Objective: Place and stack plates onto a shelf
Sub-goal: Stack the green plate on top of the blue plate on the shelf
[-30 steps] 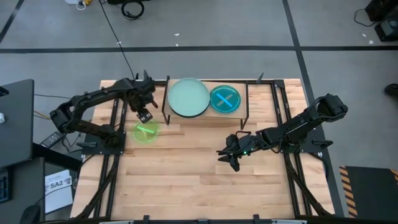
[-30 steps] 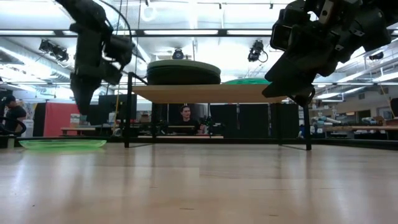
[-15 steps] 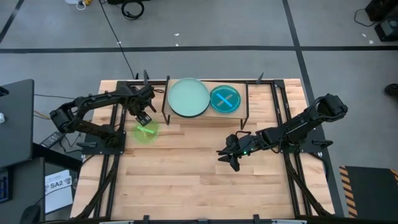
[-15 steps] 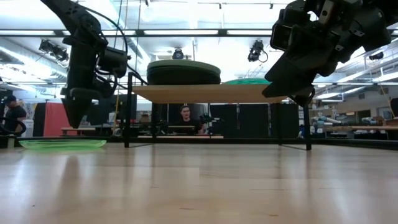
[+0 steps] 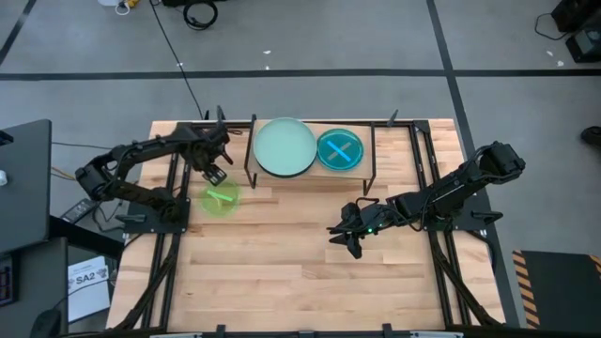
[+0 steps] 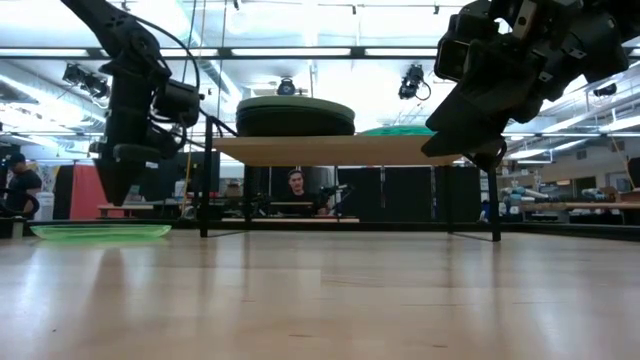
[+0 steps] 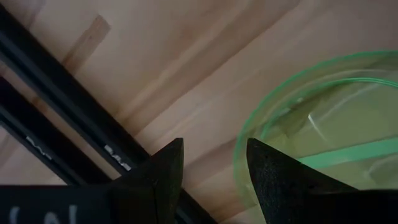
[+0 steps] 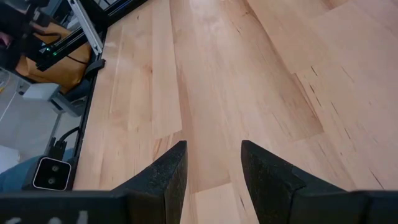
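**Plates on the shelf, one lime green plate left on the tabletop**

Plates sit in two spots on the shelf (image 5: pixel 368 167) at the far middle of the tabletop (image 5: pixel 282 272). We see the large pale mint plate (image 5: pixel 285 147) on the shelf's left half; in the low view it tops a dark stack (image 6: pixel 295 117). Just to its right lies the smaller blue plate (image 5: pixel 339 149), marked with a pale cross; whether it touches the mint plate we cannot tell.

We find the lime green plate (image 5: pixel 220 199) flat on the tabletop, to the left of the shelf and a little nearer than it, apart from the shelf's legs. In the low view it shows as a thin green disc (image 6: pixel 100 231) at the far left.

Our left gripper (image 5: pixel 215 175) hangs above the far edge of that plate, pointing down. In the left wrist view its fingers (image 7: pixel 163 171) are parted with only a narrow gap, holding nothing, and the plate's green rim (image 7: pixel 249 140) lies just beyond them.

Our right gripper (image 5: pixel 349 235) waits low over the bare tabletop, nearer than the shelf's right end. Its fingers (image 8: pixel 165 171) are likewise apart and empty above plain wood.

In the low view a person (image 6: pixel 295 185) sits in the room beyond the shelf.
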`<control>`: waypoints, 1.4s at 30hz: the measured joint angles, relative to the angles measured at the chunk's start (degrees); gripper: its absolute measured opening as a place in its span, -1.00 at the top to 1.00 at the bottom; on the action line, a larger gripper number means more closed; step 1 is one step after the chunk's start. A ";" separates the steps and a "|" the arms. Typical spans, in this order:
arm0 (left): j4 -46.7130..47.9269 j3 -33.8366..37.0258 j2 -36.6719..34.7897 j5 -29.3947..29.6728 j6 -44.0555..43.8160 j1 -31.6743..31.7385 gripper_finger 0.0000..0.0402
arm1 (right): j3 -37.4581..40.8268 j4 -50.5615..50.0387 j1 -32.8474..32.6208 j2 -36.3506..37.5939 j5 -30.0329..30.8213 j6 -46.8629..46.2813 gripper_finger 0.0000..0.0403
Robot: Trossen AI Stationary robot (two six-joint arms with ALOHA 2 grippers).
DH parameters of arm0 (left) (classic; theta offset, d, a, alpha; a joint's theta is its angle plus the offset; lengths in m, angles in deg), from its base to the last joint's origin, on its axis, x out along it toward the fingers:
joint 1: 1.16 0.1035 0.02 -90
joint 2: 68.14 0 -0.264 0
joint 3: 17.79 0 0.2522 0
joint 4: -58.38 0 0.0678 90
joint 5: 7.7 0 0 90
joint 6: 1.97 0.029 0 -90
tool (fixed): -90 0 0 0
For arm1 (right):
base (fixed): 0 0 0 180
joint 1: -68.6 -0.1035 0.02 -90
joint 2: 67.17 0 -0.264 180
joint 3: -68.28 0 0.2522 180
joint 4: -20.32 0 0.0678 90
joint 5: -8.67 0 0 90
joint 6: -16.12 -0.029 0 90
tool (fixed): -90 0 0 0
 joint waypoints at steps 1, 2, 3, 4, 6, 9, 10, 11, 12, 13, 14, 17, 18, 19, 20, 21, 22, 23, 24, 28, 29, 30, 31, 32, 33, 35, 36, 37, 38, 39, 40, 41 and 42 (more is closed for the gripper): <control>0.02 0.00 0.00 0.00 0.00 0.54 0.09 | 0.00 0.01 -0.02 0.00 0.00 0.00 0.22; 0.02 0.00 0.00 -0.05 0.02 1.00 0.09 | 0.00 0.01 0.00 0.00 0.00 0.00 0.22; 0.00 0.00 0.00 -0.34 0.04 1.39 0.09 | 0.00 0.01 0.00 0.00 0.00 0.00 0.22; -0.02 0.00 0.00 -0.93 0.25 1.76 0.09 | 0.00 0.01 -0.02 0.00 0.00 0.00 0.22; -0.05 0.00 0.00 -1.68 0.47 2.26 0.09 | 0.00 0.00 -0.02 0.00 0.00 0.00 0.22; -0.09 0.00 0.00 -1.86 0.53 2.52 0.09 | 0.00 0.00 -0.02 0.00 0.00 0.00 0.22; -0.11 0.00 0.01 -1.88 0.59 2.52 0.09 | 0.00 0.01 -0.02 0.00 -0.02 0.00 0.22; -0.11 0.00 0.02 -1.88 0.68 2.52 0.09 | 0.00 0.01 0.00 0.00 -0.02 0.00 0.22; -0.11 0.00 0.02 -2.01 0.70 2.52 0.09 | 0.00 0.01 0.00 0.00 -0.01 0.06 0.22; -0.16 0.00 0.28 -2.29 0.81 2.52 0.09 | 0.00 0.01 0.00 0.00 -0.02 0.28 0.22; -0.26 0.00 0.73 -2.46 0.94 2.52 0.09 | 0.00 0.01 0.00 0.00 0.00 0.61 0.22; -0.32 0.00 2.99 -2.70 0.97 2.52 0.09 | 0.00 0.01 0.00 0.00 -0.02 1.38 0.22; -0.30 0.00 4.02 -2.71 1.06 2.52 0.09 | 0.00 0.01 0.00 0.00 -0.02 1.43 0.22; -0.31 0.00 5.00 -2.72 1.12 2.52 0.09 | 0.00 0.01 -0.02 0.00 -0.02 1.46 0.22; -0.29 0.00 5.94 -2.71 1.14 2.52 0.09 | 0.00 0.01 0.00 0.00 0.00 1.49 0.22; -0.29 0.00 6.84 -2.71 1.11 2.52 0.09 | 0.00 0.01 0.00 0.00 -0.02 1.49 0.22; -0.29 0.00 7.69 -2.71 1.13 2.52 0.09 | 0.00 0.02 -0.02 0.00 -0.02 1.49 0.22; -0.29 0.02 8.41 -2.71 1.12 2.52 0.09 | 0.00 0.09 -0.01 0.00 -0.02 1.49 0.22; -0.27 0.02 8.97 -2.71 1.13 2.52 0.09 | 0.00 0.12 -0.02 0.00 -0.02 1.49 0.22; -0.27 0.02 10.97 -2.71 1.16 2.52 0.09 | 0.00 0.12 0.00 0.00 -0.02 1.49 0.22; -0.27 0.02 11.41 -2.73 1.16 2.52 0.09 | 0.00 0.12 0.00 0.00 -0.02 1.49 0.22; -0.25 0.02 11.82 -2.75 1.16 2.52 0.09 | 0.00 0.12 -0.02 0.00 -0.02 1.49 0.22; -0.22 0.02 12.14 -2.75 1.15 2.52 0.09 | 0.00 0.14 -0.01 0.00 -0.01 1.49 0.22; -0.20 0.02 12.56 -2.75 1.18 2.52 0.09 | 0.00 0.12 0.00 0.00 -0.02 1.49 0.22; -0.18 0.02 13.09 -2.89 1.36 2.52 0.09 | 0.00 0.14 -0.01 0.00 -0.02 1.49 0.22; -0.21 0.02 14.32 -4.57 1.94 2.52 0.09 | 0.00 0.12 -0.02 0.00 -0.02 1.49 0.22; -0.18 0.02 14.96 -5.45 2.24 2.52 0.09 | 0.00 0.10 0.00 0.00 -0.01 1.49 0.22; -0.11 0.00 15.55 -5.82 2.41 2.52 0.10 | 0.00 0.10 -0.01 0.00 -0.02 1.50 0.22; 0.15 -0.04 16.08 -5.95 2.45 2.52 0.11 | 0.00 0.10 -0.02 0.00 -0.01 1.49 0.22; 0.49 -0.04 16.53 -6.13 2.52 2.52 0.11 | 0.00 0.10 -0.02 0.00 -0.02 1.49 0.22; 0.59 -0.09 16.78 -6.21 2.63 2.52 0.12 | 0.00 0.10 -0.02 0.00 -0.02 1.49 0.22; 0.59 -0.13 17.00 -6.26 2.78 2.52 0.12 | 0.00 0.10 -0.02 0.00 -0.02 1.49 0.22; 0.59 -0.15 17.07 -6.36 2.78 2.52 0.13 | 0.00 0.10 0.00 0.00 -0.01 1.49 0.22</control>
